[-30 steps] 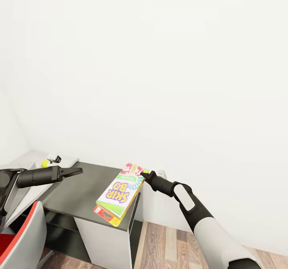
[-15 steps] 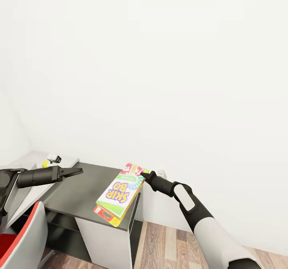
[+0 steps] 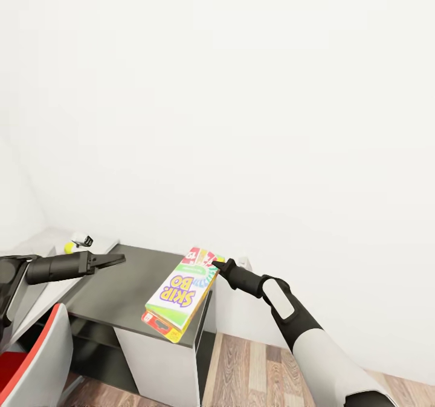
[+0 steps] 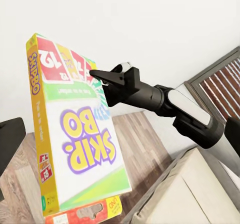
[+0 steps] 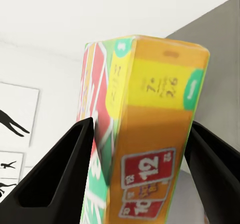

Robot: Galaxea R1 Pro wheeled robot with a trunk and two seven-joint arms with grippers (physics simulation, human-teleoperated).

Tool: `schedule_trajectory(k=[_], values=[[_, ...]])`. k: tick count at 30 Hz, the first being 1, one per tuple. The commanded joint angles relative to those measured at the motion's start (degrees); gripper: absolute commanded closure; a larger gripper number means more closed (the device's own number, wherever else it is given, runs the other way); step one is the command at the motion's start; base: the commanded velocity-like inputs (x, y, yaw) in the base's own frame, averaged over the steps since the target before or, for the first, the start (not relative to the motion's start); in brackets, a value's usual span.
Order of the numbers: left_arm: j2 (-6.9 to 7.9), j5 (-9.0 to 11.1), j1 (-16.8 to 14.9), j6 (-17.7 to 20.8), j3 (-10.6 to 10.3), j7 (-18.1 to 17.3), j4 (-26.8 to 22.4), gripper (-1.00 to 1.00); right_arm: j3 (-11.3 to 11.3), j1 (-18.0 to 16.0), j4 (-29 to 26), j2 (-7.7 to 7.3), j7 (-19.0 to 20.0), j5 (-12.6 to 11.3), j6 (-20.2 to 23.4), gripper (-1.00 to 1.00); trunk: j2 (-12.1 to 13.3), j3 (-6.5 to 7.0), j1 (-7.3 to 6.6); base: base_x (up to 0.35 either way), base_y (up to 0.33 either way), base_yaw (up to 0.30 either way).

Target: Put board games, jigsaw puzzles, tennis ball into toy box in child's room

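A green-edged board game (image 3: 181, 289) with a purple "SKIP-BO" cover hangs tilted over the right end of a dark-topped cabinet (image 3: 115, 289). A yellow-red board game (image 3: 158, 327) lies stacked under it. My right gripper (image 3: 214, 265) is shut on the far end of the stack; in the right wrist view a finger (image 5: 52, 181) stands at each side of the box's yellow end (image 5: 155, 134). My left gripper (image 3: 116, 258) hovers open over the cabinet's left part, apart from the boxes. The tennis ball (image 3: 68, 248) rests on the white table (image 3: 33, 244) at far left.
A small white and black object (image 3: 81, 239) sits beside the ball. A red and grey chair (image 3: 33, 364) stands at the lower left, in front of the table. Wooden floor (image 3: 254, 364) lies right of the cabinet, and a plain white wall is behind.
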Motion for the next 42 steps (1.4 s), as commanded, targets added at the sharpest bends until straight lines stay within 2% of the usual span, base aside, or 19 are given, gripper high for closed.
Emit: schedule_trajectory(k=[1, 12, 18, 24, 42], values=[[-0.01, 0.0, 0.0, 0.6, 0.0, -0.2, 0.0, -1.00, 0.0, -0.1, 0.0, 0.00, 0.0, -0.1, 0.2, 1.00, -0.1, -0.23, 0.04, 0.000, 0.000, 0.000], [-0.01, 0.0, 0.0, 0.6, 0.0, -0.2, 0.0, -1.00, 0.0, -0.1, -0.1, 0.00, 0.1, -0.1, 0.1, 1.00, -0.1, -1.26, 0.04, 0.000, 0.000, 0.000], [0.03, 0.0, 0.0, 0.6, 0.0, -0.2, 0.0, -1.00, 0.0, 0.1, -0.1, -0.11, 0.1, -0.3, -2.0, 1.00, -0.1, -1.82, 0.04, 0.000, 0.000, 0.000], [0.03, 0.0, 0.0, 0.5, -0.1, -0.2, 0.0, -1.00, 0.0, 0.1, -0.1, -0.17, 0.1, -0.4, -2.4, 1.00, -0.1, -2.34, 0.04, 0.000, 0.000, 0.000], [0.03, 0.0, 0.0, 0.5, 0.0, -0.2, 0.0, -1.00, 0.1, 0.2, -0.1, -0.01, 0.1, -0.2, -3.0, 1.00, -0.1, -2.46, 0.04, 0.000, 0.000, 0.000]])
